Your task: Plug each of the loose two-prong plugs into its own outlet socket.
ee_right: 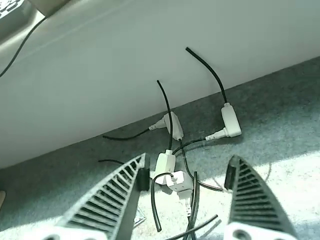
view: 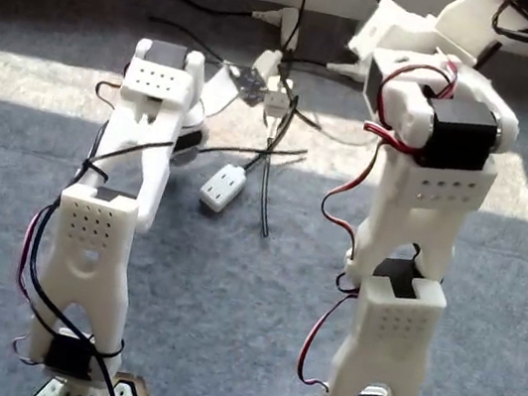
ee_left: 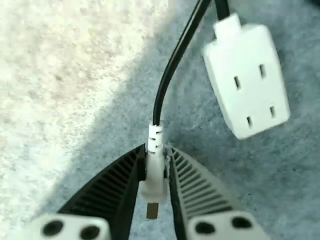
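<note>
My left gripper (ee_left: 155, 165) is shut on a white two-prong plug (ee_left: 154, 172) with a black cord (ee_left: 172, 65), held just above the grey carpet. A white outlet block (ee_left: 247, 82) with two pairs of slots lies close beside it, slots facing up. From above, that outlet block (view: 222, 187) rests between the arms, just right of my left gripper (view: 189, 138). My right gripper (ee_right: 189, 160) hangs open above a cluster of white plugs and sockets: several plugs and several socket pieces (ee_right: 164, 163).
A white wall or baseboard (ee_right: 150, 65) runs along the far edge of the carpet. Black cords (view: 270, 174) cross the carpet between the arms. More connectors (view: 274, 94) lie near the far edge. A sunlit strip (view: 30, 86) crosses the carpet.
</note>
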You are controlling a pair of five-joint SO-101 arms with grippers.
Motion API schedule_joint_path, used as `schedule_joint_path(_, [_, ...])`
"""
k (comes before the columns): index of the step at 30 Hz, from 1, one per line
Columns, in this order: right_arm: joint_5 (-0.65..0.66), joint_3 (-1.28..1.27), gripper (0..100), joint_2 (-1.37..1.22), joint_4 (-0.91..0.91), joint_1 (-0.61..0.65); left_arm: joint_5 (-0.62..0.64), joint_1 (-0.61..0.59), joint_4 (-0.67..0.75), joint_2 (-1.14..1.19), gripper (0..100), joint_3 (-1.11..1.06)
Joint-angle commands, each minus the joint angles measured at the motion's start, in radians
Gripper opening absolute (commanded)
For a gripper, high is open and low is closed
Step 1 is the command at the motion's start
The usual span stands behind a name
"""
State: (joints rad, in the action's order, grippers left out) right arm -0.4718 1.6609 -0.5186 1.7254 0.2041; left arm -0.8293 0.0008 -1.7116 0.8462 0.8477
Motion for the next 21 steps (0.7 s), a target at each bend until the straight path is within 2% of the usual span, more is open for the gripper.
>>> schedule_joint_path(1, [-0.012,0.097,24.5,0.058,0.038,-0.038,0.218,0.030,-0.015,-0.110,1,0.288])
schedule_joint_path(8, [-0.014,0.097,24.5,0.058,0.038,-0.044,0.575,0.030,-0.021,-0.213,1,0.656])
schedule_joint_path(10, [-0.012,0.096,24.5,0.058,0.038,-0.045,0.760,0.025,-0.037,-0.231,1,0.705])
schedule_joint_path(17, [-0.015,0.094,24.5,0.058,0.038,-0.105,1.640,-0.042,-0.048,-0.249,1,0.730])
schedule_joint_path(19, [-0.015,0.094,24.5,0.058,0.038,-0.110,1.811,-0.038,-0.048,-0.249,1,0.731])
schedule_joint_path(21, [-0.015,0.094,24.5,0.058,0.038,-0.110,1.875,-0.013,-0.048,-0.254,1,0.731])
